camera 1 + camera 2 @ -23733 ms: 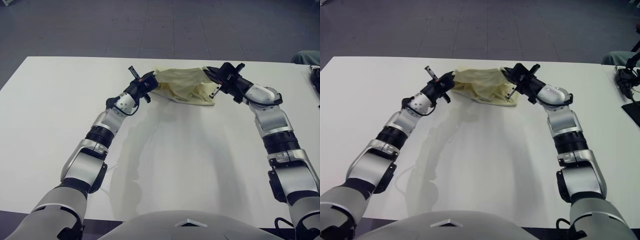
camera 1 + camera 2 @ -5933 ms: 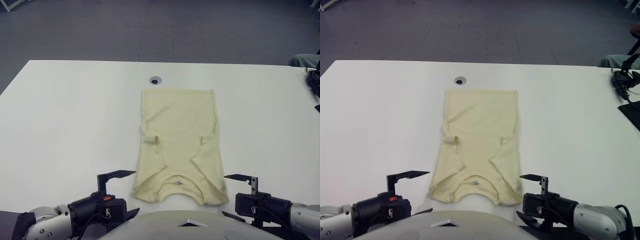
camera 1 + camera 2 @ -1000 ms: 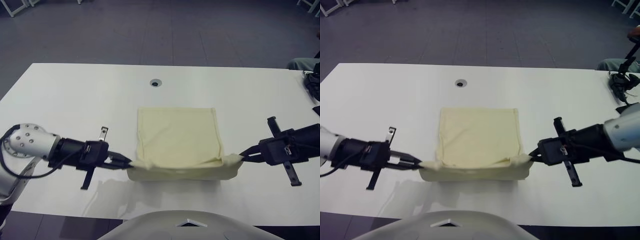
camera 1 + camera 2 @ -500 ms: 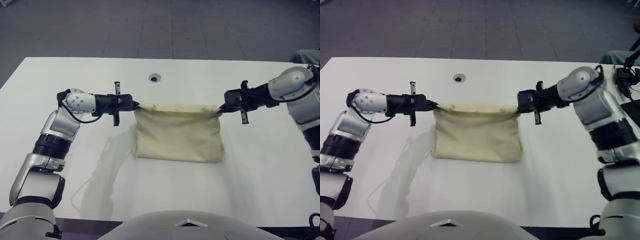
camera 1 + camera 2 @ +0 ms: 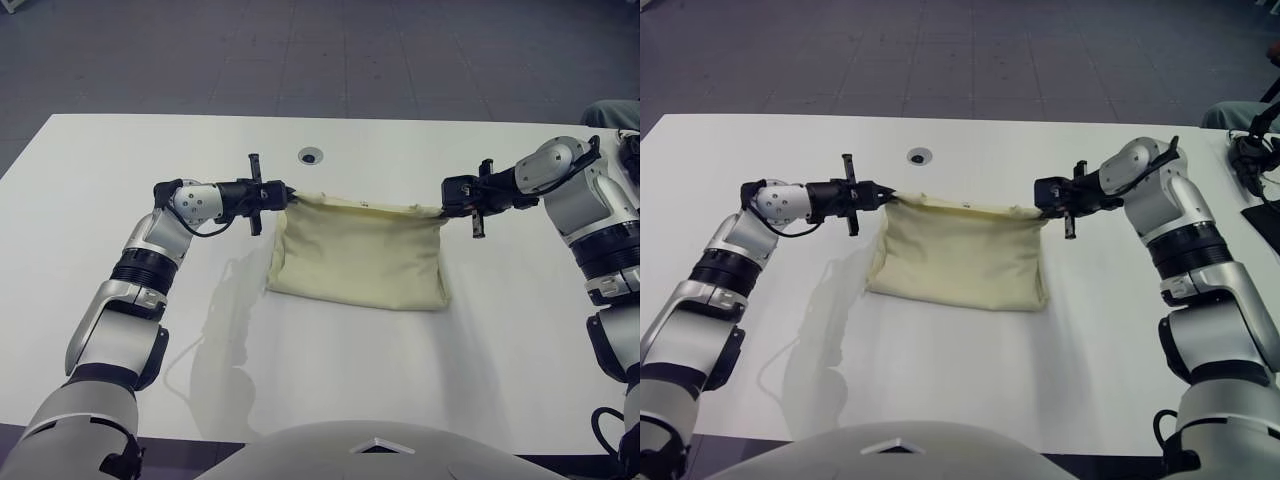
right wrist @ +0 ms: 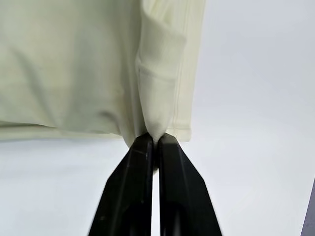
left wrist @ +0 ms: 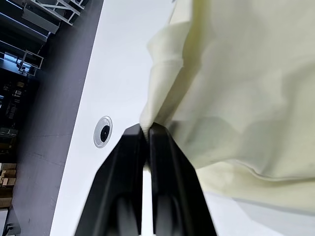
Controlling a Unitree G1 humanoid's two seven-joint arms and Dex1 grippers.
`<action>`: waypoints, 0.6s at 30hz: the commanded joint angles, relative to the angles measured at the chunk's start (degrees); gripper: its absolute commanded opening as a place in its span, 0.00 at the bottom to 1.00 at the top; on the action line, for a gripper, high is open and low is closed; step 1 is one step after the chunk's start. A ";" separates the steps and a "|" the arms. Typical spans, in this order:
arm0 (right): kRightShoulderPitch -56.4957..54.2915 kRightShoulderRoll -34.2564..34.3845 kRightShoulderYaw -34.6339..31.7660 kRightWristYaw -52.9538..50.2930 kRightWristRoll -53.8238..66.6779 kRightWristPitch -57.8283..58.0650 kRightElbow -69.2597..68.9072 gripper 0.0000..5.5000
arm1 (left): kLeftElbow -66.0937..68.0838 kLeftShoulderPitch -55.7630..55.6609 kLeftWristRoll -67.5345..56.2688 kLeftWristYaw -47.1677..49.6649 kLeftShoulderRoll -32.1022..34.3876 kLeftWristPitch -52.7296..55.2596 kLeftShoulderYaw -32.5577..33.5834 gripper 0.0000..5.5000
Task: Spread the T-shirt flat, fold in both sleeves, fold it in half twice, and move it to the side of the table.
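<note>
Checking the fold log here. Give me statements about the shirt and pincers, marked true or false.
1. The left pincer and right pincer are each shut on a far corner of the T-shirt. True.
2. The T-shirt lies full length, sleeves out. False: it is folded short, far edge stretched between the pincers.
3. A round hole in the table lies beyond the T-shirt. True.
4. The T-shirt sits at the table's left edge. False: it is near the middle.

No readable text, label, number or sign anywhere. The T-shirt (image 5: 358, 262) is plain pale yellow with no legible print. The white table (image 5: 100, 210) carries no readable marking.
</note>
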 commanded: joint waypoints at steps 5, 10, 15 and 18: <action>-0.37 3.88 -2.05 -5.87 0.01 -3.16 4.36 0.00 | 3.35 -1.03 2.79 2.34 -0.49 -1.81 -0.63 0.00; 0.03 5.13 -2.26 -8.40 -0.43 -5.21 7.02 0.00 | 4.20 -0.85 3.57 2.22 -0.65 -2.38 -0.81 0.00; 0.28 5.21 -1.37 -8.28 -1.68 -5.03 7.88 0.00 | 5.57 -1.29 4.44 3.48 -0.89 -2.54 -0.80 0.00; 0.23 5.61 -1.39 -8.59 -2.31 -4.89 8.55 0.00 | 6.24 -1.16 5.11 4.32 -0.96 -1.94 -0.85 0.00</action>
